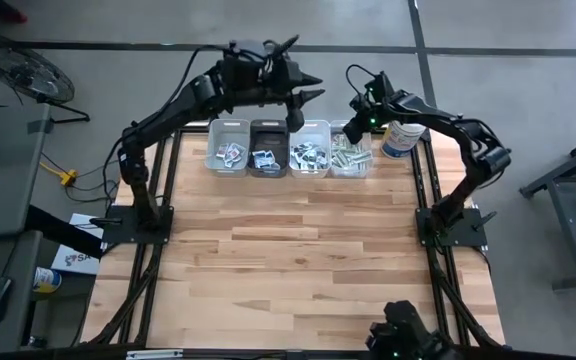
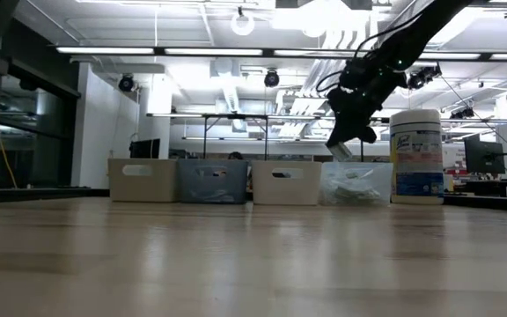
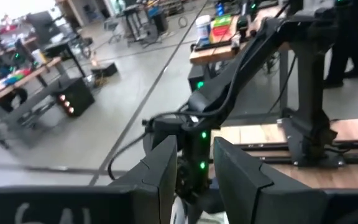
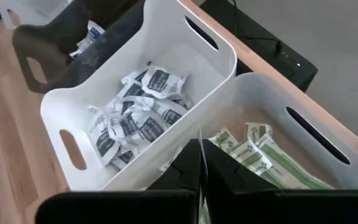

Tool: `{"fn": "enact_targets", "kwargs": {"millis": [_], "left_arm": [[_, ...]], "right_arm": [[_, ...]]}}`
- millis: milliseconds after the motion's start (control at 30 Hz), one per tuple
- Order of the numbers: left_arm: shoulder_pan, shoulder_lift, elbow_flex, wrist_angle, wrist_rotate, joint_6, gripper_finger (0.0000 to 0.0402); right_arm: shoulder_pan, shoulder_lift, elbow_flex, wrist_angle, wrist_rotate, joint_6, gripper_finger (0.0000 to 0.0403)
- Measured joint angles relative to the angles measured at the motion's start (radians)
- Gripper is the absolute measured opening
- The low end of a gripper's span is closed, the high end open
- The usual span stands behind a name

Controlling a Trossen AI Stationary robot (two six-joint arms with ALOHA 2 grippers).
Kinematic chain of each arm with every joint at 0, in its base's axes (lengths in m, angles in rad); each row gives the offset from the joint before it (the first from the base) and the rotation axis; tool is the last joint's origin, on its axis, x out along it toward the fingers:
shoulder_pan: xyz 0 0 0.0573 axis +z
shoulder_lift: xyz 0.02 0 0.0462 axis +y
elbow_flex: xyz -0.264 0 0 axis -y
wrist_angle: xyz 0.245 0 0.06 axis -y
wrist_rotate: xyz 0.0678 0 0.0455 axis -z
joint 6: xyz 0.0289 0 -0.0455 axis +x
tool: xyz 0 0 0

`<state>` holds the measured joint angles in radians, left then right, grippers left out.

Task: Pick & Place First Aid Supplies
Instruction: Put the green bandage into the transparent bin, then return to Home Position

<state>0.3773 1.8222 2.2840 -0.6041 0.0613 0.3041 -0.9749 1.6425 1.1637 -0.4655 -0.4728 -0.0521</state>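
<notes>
Four bins hold the packets

Left gripper (image 1: 311, 88) hovers above the bins (image 1: 228, 148), fingers a little apart and holding nothing. Blue-marked white packets (image 4: 135, 115) fill two bins, red-marked ones the leftmost; green strips (image 4: 260, 152) fill the clear one. Right gripper (image 1: 350, 132), jaws closed, hangs over those strips beside the canister (image 1: 402, 138).

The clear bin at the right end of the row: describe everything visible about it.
The clear bin is see-through plastic with rounded corners and a slot handle in its end wall. It stands upright on the wooden table, last of four, beside the white bin. Green-and-white strip packets lie piled inside. The right claw hangs shut over it.
</notes>
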Motion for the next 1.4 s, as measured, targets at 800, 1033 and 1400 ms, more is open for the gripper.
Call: {"fn": "enact_targets", "kwargs": {"millis": [800,1033,1400], "left_arm": [[-0.199,-0.646,-1.363,0.781,-0.507,-0.331,0.0101],[-0.307,-0.87,-1.703,0.968,-0.716,-0.381,0.0101],[-0.425,-1.197,-2.008,0.956,-0.957,-0.413,0.0101]], "right_arm": [[0.006,0.081,0.0,0.023,0.002,-0.001,0.0026],[0.005,0.079,0.0,0.023,0.039,-0.001,0.0113],[-0.002,0.01,0.099,-0.045,0.125,-0.001,0.0177]]}}
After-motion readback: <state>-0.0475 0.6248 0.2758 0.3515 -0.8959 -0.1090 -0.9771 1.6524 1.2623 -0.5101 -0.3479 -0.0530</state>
